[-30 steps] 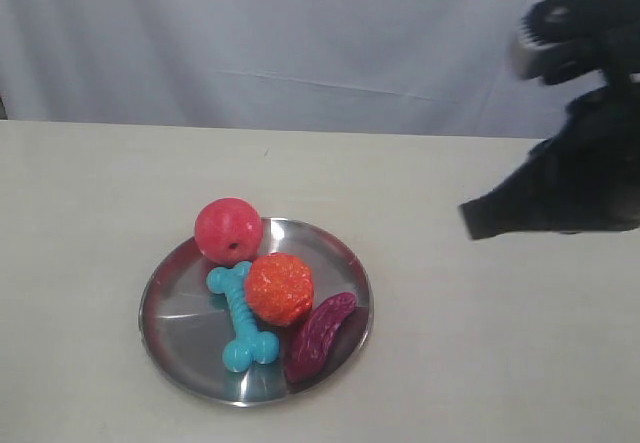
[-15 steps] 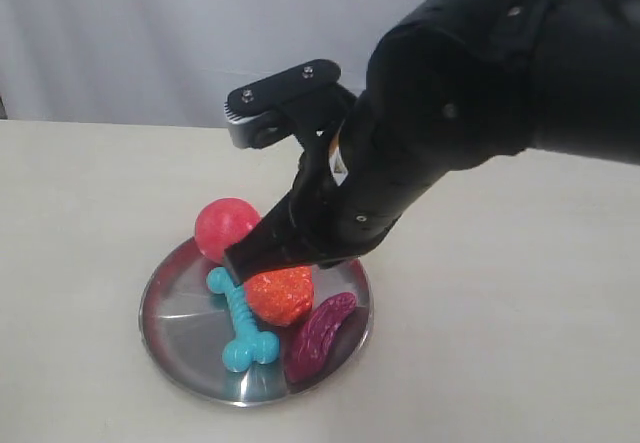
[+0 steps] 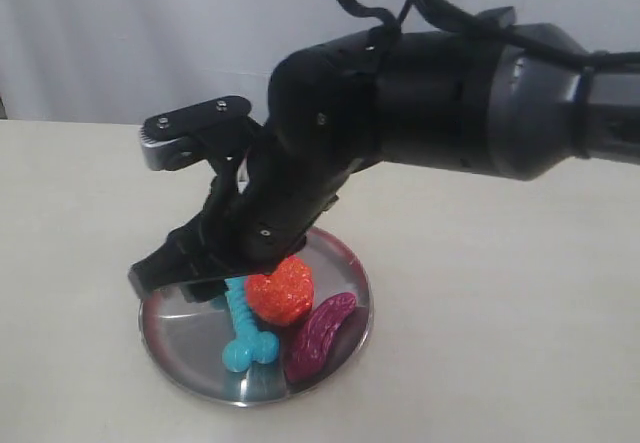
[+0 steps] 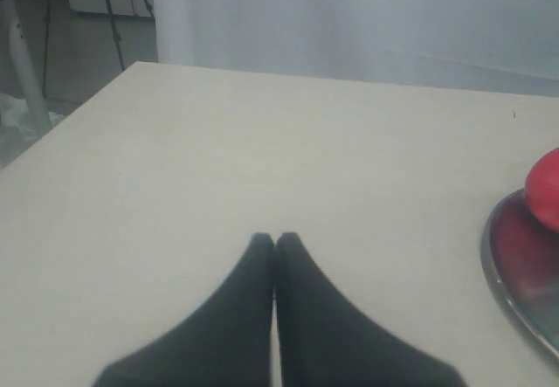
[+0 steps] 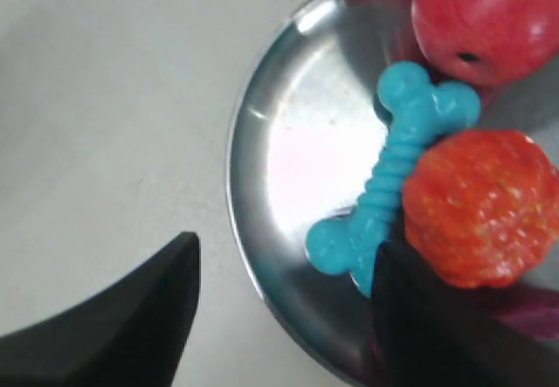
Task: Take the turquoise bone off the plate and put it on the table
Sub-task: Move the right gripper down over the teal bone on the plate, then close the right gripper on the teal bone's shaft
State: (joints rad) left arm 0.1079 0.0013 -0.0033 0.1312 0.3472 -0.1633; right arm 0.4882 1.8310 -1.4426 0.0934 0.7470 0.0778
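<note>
Spread fingers [image 5: 131, 317] of right gripper [image 5: 284, 247] above turquoise bone [image 5: 393, 177], orange ball [image 3: 280, 288] at its exterior-view 2 o'clock; left gripper's [image 4: 275, 240] pressed together, wrist-view only.

The turquoise bone [image 3: 246, 331] lay on the plate [image 3: 185, 335]
Flat, far knobs seemingly hidden; plate rested on the table [image 3: 500, 363].

The table [image 3: 80, 183] is a plain, matte cream-beige top, unmarked; directly on it rests the plate [image 3: 180, 335], round shiny steel with a raised rim, at about seven o'clock from the exterior view's centre; tabletop shows all around it.
</note>
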